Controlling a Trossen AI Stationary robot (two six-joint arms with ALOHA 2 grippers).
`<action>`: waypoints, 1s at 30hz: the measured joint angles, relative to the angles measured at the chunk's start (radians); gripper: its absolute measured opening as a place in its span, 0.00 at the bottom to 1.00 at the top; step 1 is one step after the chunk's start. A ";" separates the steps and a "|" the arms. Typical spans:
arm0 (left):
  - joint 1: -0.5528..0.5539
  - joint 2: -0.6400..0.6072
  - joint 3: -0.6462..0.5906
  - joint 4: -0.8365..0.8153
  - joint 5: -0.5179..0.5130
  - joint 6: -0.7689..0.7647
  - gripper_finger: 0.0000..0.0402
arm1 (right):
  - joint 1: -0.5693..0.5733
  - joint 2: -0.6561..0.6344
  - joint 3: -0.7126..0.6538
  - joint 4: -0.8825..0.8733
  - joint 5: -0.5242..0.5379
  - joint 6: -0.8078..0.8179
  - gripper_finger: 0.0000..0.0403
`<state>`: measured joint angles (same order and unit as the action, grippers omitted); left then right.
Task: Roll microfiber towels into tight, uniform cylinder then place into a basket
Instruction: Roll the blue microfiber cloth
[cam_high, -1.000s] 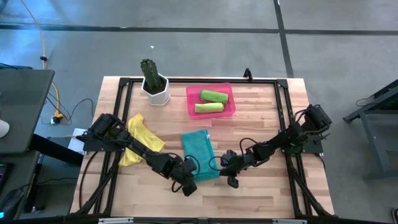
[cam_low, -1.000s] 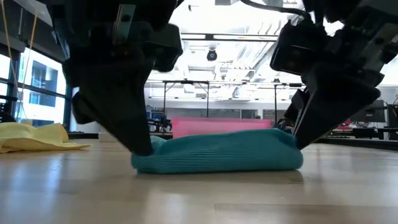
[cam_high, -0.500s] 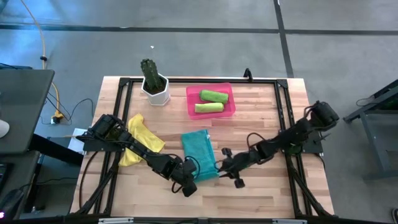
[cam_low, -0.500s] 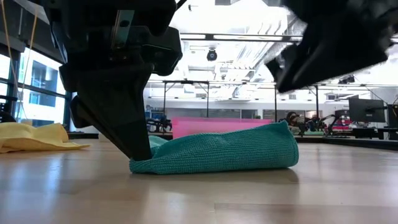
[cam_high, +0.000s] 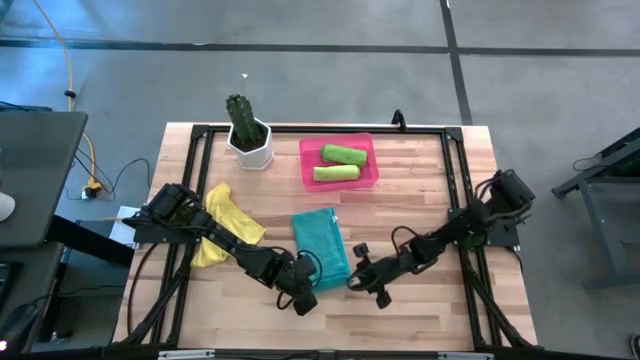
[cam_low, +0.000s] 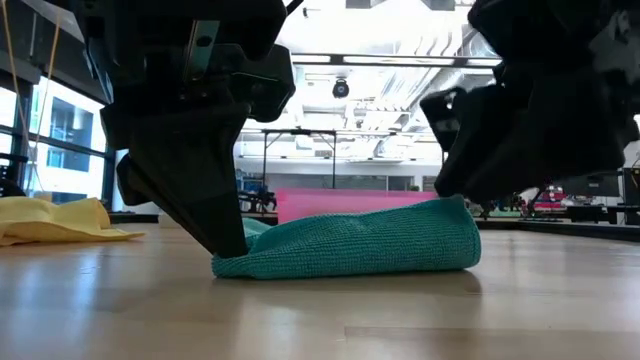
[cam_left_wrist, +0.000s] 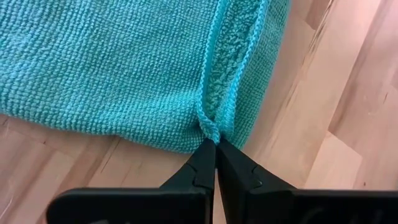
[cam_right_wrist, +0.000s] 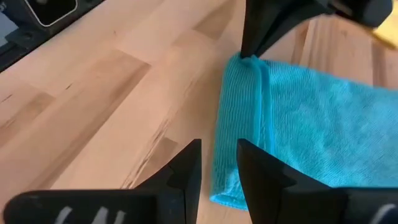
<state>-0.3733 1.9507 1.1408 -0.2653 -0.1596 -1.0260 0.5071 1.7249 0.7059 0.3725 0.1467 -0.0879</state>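
Note:
The teal towel lies on the table's middle, its near end raised in a low roll. My left gripper is shut on the towel's near left corner. My right gripper hangs open over the near right corner, one finger to each side of the towel's edge. The pink basket at the far middle holds two rolled lime green towels. A yellow towel lies crumpled at the left. My left gripper pinches the towel's near left corner, where two hemmed edges meet, between its two fingertips. The fingers slant down from the near left. The corner stays on the table, and the cloth beyond lies slack. Of my right gripper, I cannot tell whether it touches the towel.
A white pot with a green cactus stands at the far left beside the basket. A black frame runs round the tabletop. Bare wood lies near and to the right of the towel.
My right gripper has let go of the towel's near right end, risen and swung a little toward the right while rolling about its own line, then come back down over that end. The freed end has slumped from a rounded roll into a looser peak. The left gripper kept still.

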 joint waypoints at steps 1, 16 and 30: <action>0.000 0.000 0.000 0.000 0.000 0.000 0.00 | -0.005 0.008 0.000 0.004 -0.006 0.002 0.23; 0.000 0.000 0.000 0.000 0.005 -0.002 0.00 | -0.069 0.056 0.000 0.006 -0.042 0.020 0.24; 0.000 0.000 0.000 0.001 0.024 -0.001 0.00 | -0.071 0.056 0.000 -0.017 -0.103 0.039 0.24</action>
<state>-0.3733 1.9507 1.1408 -0.2646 -0.1355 -1.0267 0.4358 1.7813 0.7059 0.3551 0.0434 -0.0487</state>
